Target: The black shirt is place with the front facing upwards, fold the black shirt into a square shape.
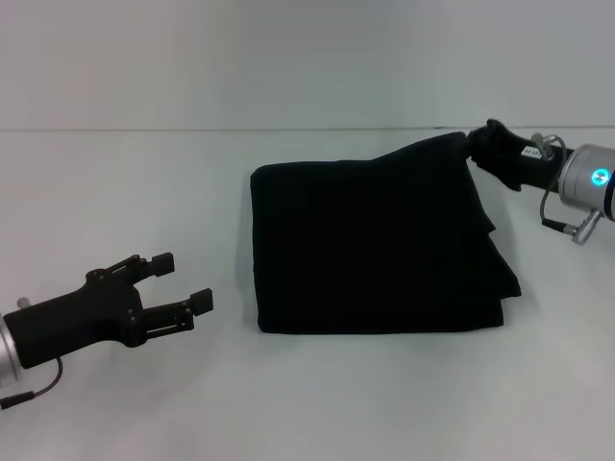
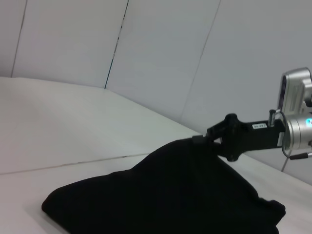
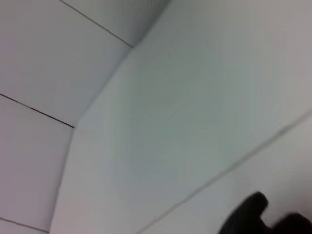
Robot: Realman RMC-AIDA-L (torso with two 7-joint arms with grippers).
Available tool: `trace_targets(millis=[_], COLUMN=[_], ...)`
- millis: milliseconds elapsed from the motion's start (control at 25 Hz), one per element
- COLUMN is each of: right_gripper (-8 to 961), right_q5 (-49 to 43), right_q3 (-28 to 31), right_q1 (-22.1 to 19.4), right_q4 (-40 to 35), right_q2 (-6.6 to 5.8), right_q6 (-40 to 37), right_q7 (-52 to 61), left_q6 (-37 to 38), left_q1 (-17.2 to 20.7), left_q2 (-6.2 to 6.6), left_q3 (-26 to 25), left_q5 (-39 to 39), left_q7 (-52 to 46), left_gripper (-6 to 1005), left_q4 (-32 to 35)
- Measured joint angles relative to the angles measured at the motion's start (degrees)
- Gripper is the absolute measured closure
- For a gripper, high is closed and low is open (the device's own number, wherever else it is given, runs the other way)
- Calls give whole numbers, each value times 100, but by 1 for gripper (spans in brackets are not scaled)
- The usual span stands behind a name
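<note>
Black-fingered left gripper [image 1: 183, 284] hovers low over the white table [image 1: 115, 182] at the robot's left, jaws spread apart and holding nothing, well apart from the cloth. Centre: the black shirt [image 1: 370, 245] lies on the table as a folded, roughly square bundle, its layered edges showing along the right side. Far right corner of the shirt is drawn up into a peak, pinched by the right gripper [image 1: 485, 146], whose fingers are clamped on the fabric.
</note>
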Motion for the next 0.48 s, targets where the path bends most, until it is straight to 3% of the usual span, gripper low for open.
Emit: trace_targets(millis=[480], right_gripper=[940], right_q5=[259], right_q3=[-14], right_q1=[0], right_q4=[183], right_q2=[79], right_q6=[765], right_q7=[-327], left_q6=[-39], left_q1=[-23], left_q2=[0], left_q3=[0], left_q5=[1], left_q7=[-24], left_gripper=[62], left_q4=[0])
